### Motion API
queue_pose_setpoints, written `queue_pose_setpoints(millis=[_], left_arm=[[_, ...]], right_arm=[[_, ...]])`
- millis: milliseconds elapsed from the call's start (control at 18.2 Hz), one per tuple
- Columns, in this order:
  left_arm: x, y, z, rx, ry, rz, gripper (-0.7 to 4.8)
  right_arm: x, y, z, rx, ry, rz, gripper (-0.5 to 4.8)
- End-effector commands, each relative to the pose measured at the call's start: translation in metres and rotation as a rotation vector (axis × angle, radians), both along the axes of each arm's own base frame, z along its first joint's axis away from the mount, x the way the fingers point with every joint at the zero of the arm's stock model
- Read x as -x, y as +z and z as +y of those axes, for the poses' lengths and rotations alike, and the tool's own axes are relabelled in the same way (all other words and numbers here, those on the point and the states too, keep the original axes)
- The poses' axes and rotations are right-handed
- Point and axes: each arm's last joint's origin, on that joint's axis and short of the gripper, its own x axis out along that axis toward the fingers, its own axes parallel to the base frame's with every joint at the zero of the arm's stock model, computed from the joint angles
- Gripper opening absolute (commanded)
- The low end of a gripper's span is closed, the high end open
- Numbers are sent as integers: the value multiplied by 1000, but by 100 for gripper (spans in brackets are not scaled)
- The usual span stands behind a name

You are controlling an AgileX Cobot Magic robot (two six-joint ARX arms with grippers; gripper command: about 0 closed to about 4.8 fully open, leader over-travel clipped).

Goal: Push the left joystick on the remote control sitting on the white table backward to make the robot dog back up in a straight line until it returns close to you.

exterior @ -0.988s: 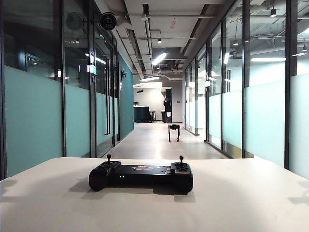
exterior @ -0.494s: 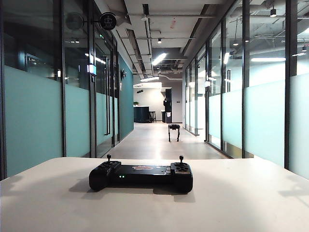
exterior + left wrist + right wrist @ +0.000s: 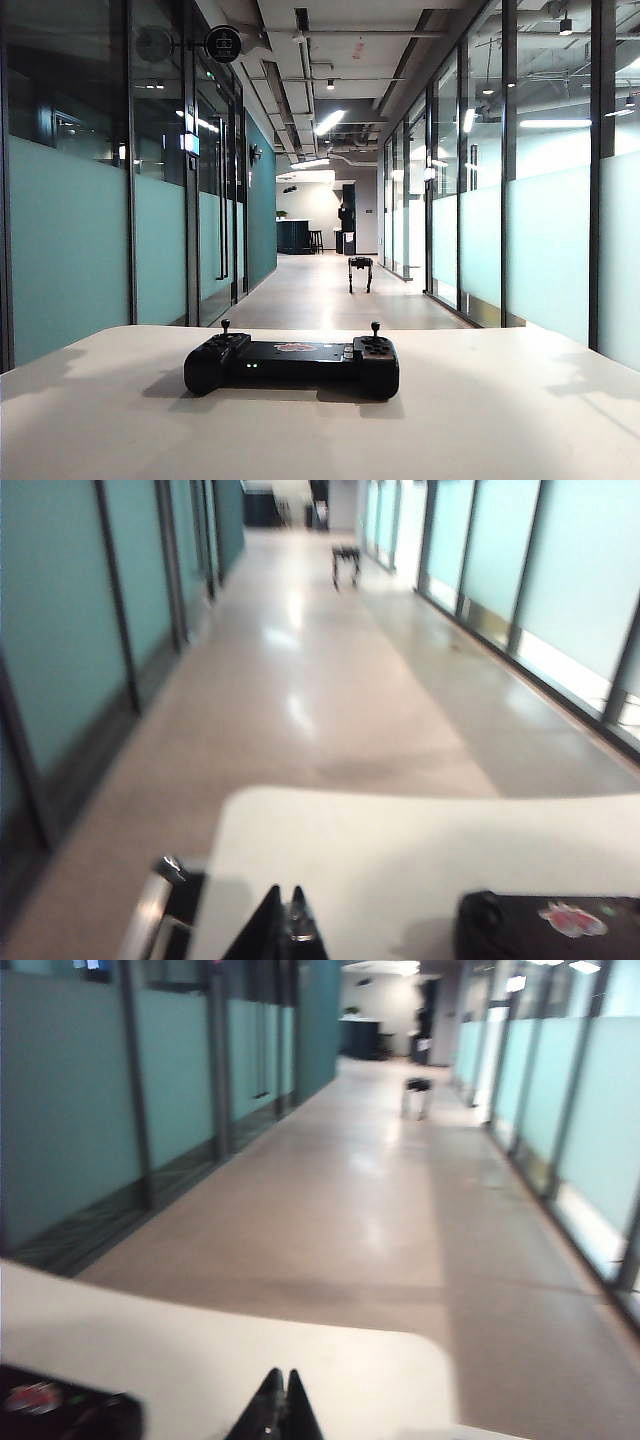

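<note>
We find the task at its approach step: nothing bears on the controls yet, and neither arm shows in the exterior view.

The white table (image 3: 480, 420) fills the foreground, matte and bare apart from one item. Beyond it a long corridor with glass walls runs away from us, and the robot dog (image 3: 360, 272) stands far down it, small and dark on thin legs, well apart from the table.

The remote control (image 3: 292, 364) sits near the middle of the table, a wide black gamepad with bulbous ends, two green lights on its near face and a red-and-white sticker on the flat panel.

The left gripper (image 3: 284, 912) hovers over the table edge, high up and well out to the left of the controller; its tips lie together, clenched on nothing. The right gripper (image 3: 279, 1398) hangs over the table to the controller's right side, likewise clenched and empty.

The left joystick (image 3: 225, 328) stands upright, a thin black stick with a round knob, untouched. We judge the next move calls for the left gripper to come down at the stick's far side and press it back toward us, squarely, since a sideways lean would likely turn the dog off its line.
</note>
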Motion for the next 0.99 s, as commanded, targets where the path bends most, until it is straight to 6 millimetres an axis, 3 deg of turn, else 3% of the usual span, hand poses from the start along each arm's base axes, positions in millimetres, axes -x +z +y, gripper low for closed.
queue_pose_setpoints(millis=[55,604,988], left_arm=[[-13,5,-2,15,-26,13,-6],[-59,-3,-10,10,-149,190,-6],[-86,-14,-15,19,-237,277,-6]], right_arm=[[-6,1,11,0,59,-6,-3],[-23,-22,59,27,182,130,-3],[-44,-44,73,-6,201,208,-3]])
